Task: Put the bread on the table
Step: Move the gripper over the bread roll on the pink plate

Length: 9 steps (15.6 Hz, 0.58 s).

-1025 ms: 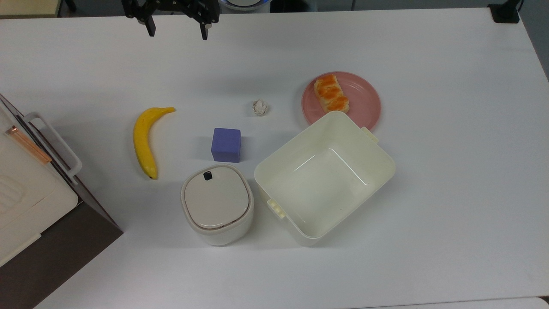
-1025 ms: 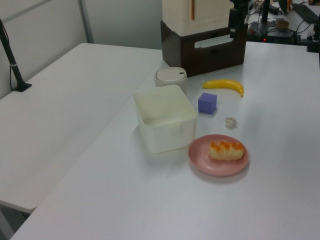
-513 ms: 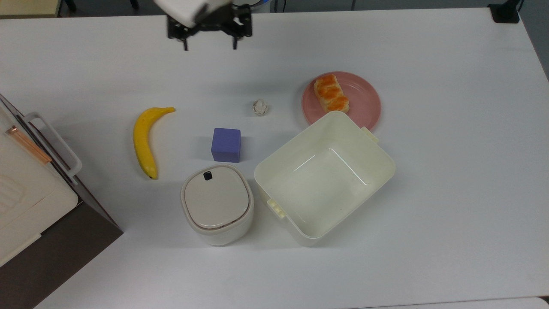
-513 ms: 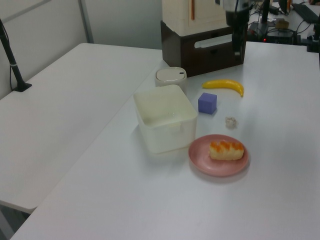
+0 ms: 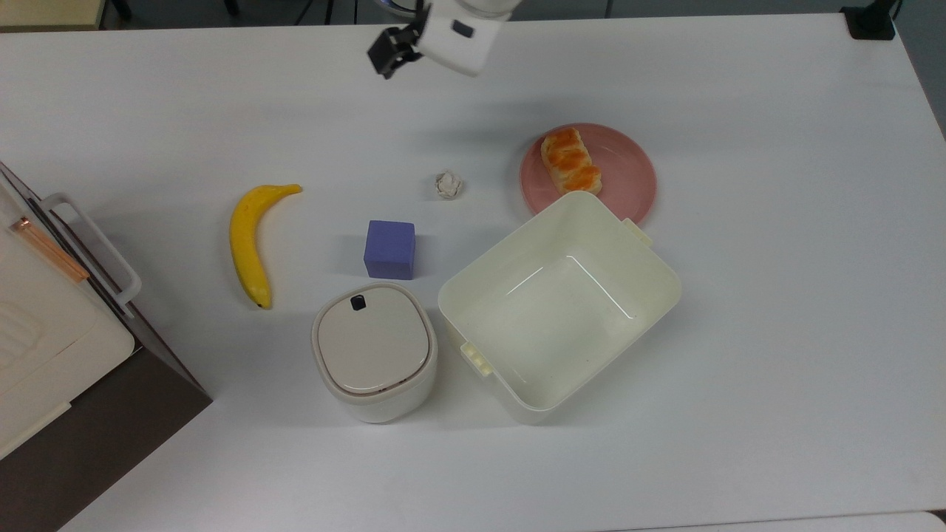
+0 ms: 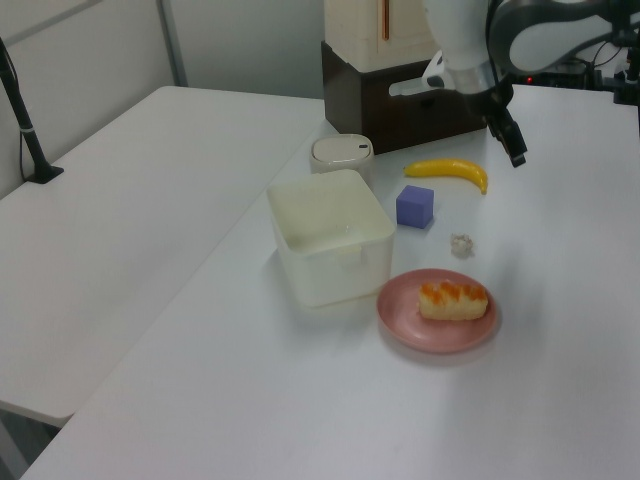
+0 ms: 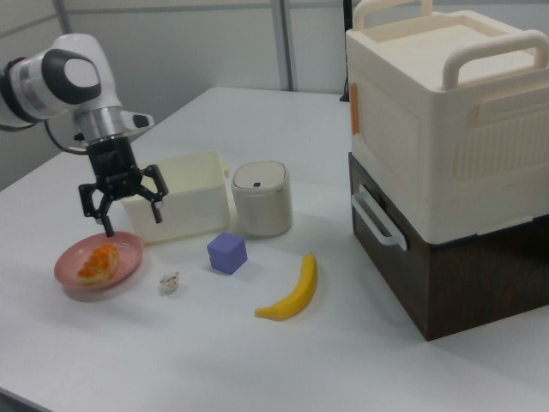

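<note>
The bread (image 5: 570, 161) (image 6: 453, 299) (image 7: 99, 262), a small roll with an orange-brown top, lies on the round pink plate (image 5: 632, 177) (image 6: 405, 322) (image 7: 69, 280) on the white table (image 5: 776, 310) (image 6: 560, 400) (image 7: 257, 369). My gripper (image 5: 395, 50) (image 6: 517, 152) (image 7: 133, 223) hangs open and empty above the table. It is apart from the bread, off to the top view's left of the plate. In the right view its fingers point down just above the plate's right side.
A cream tub (image 5: 473, 292) (image 6: 330, 270) (image 7: 184, 215) stands against the plate. A paper ball (image 5: 448, 185), a purple cube (image 5: 389, 249), a banana (image 5: 247, 240) and a lidded canister (image 5: 373, 351) lie toward the top view's left. A cream box on a brown cabinet (image 7: 446, 172) stands at the edge.
My gripper has travelled toward the top view's right, from above the banana's side toward the plate, and has turned. The bread and everything else stayed put.
</note>
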Each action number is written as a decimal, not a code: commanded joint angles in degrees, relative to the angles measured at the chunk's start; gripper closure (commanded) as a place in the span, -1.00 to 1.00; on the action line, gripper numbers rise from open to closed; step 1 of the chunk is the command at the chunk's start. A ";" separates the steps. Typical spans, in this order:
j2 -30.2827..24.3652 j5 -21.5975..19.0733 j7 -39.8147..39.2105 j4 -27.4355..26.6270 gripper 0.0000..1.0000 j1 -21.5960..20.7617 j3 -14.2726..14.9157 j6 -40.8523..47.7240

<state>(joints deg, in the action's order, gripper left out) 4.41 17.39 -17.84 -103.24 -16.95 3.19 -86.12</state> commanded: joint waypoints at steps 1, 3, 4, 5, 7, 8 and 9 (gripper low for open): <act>-0.56 1.25 1.38 -2.76 -1.00 -5.01 -0.02 -0.01; 1.38 1.07 9.88 -2.93 -1.00 -8.09 -0.63 -2.54; 1.91 0.72 14.98 -3.11 -1.00 -8.80 -1.60 -5.17; 2.09 0.55 20.95 -4.24 -1.00 -9.24 -2.65 -8.59; 2.18 0.54 32.99 -6.62 -1.00 -10.03 -3.98 -17.02; 2.35 0.46 36.09 -7.58 -1.00 -10.30 -4.33 -20.54; 2.96 0.46 37.86 -8.03 -1.00 -10.91 -4.85 -23.19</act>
<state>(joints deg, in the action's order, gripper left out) 7.83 17.39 10.96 -107.64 -26.69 -0.90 -100.68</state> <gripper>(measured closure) 0.000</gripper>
